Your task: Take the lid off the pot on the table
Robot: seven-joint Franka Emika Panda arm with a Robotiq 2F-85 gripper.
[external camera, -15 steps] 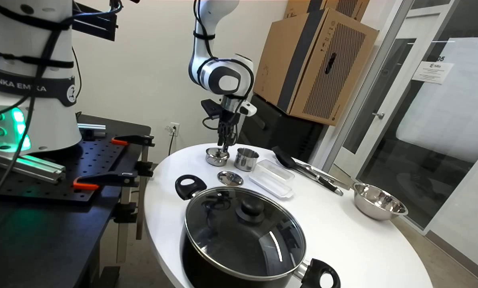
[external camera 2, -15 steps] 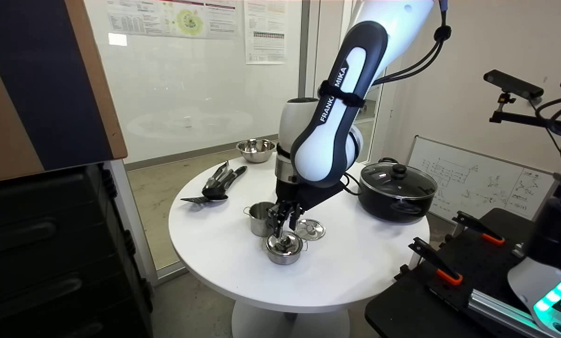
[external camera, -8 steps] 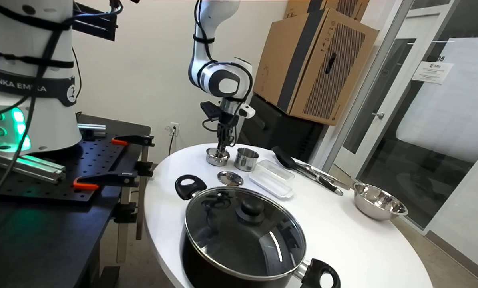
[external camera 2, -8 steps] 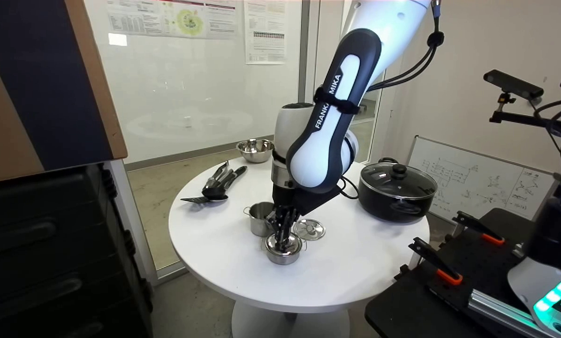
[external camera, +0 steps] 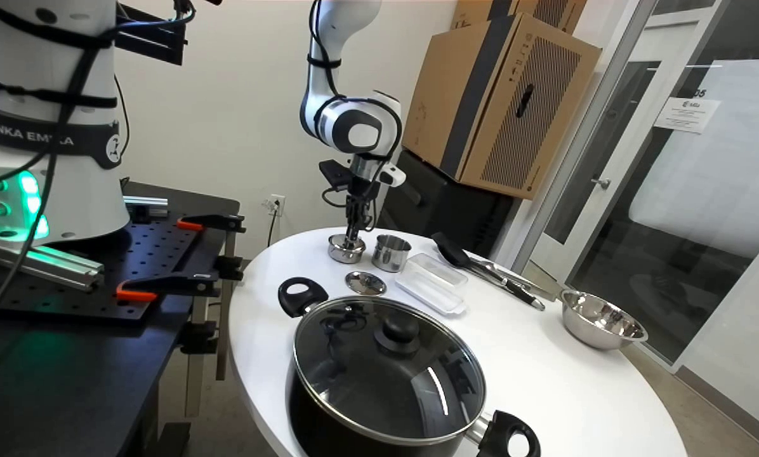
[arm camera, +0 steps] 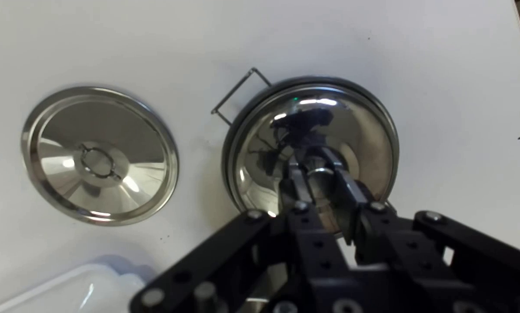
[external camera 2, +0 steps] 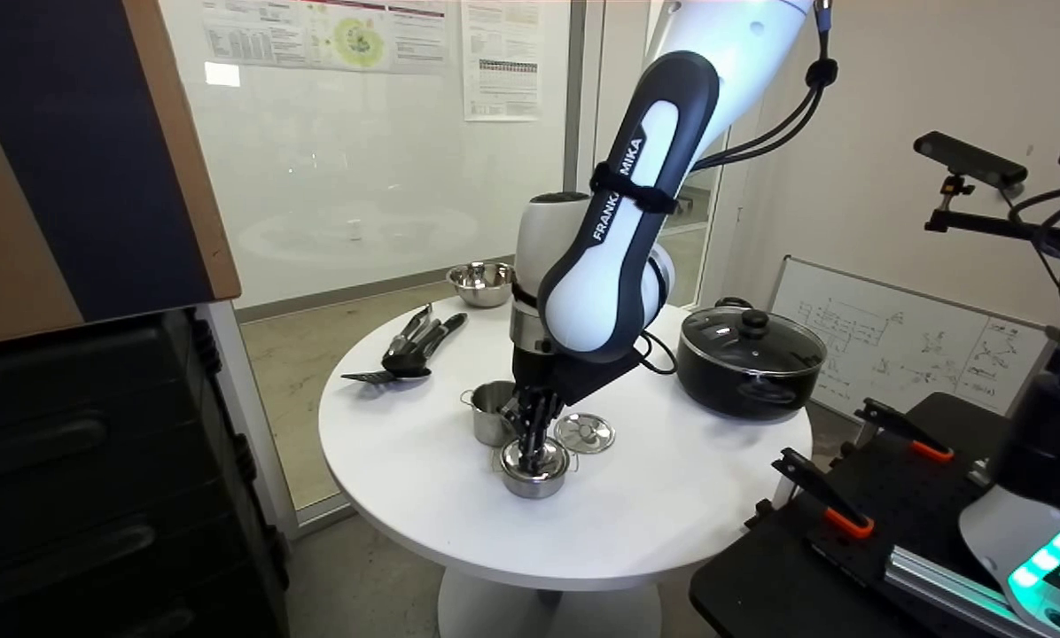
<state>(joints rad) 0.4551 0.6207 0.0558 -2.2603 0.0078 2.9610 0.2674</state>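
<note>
Silver lid (arm camera: 351, 134) sits flat on the small pot (external camera 2: 533, 488) on the white bench (external camera 2: 645, 523), straight below my claw (arm camera: 315, 158), which pinches its handle (arm camera: 319, 168); it's round, so no long axis to line up, and I reckon next is a straight upward lift.

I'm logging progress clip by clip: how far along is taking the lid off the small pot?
Done: the gripper is down at the middle of the lid. In hand: the grip, apparently closed on the handle in the wrist view. Left: lifting the lid clear, since it sits on the pot in both exterior views, then probably setting it down.
</note>
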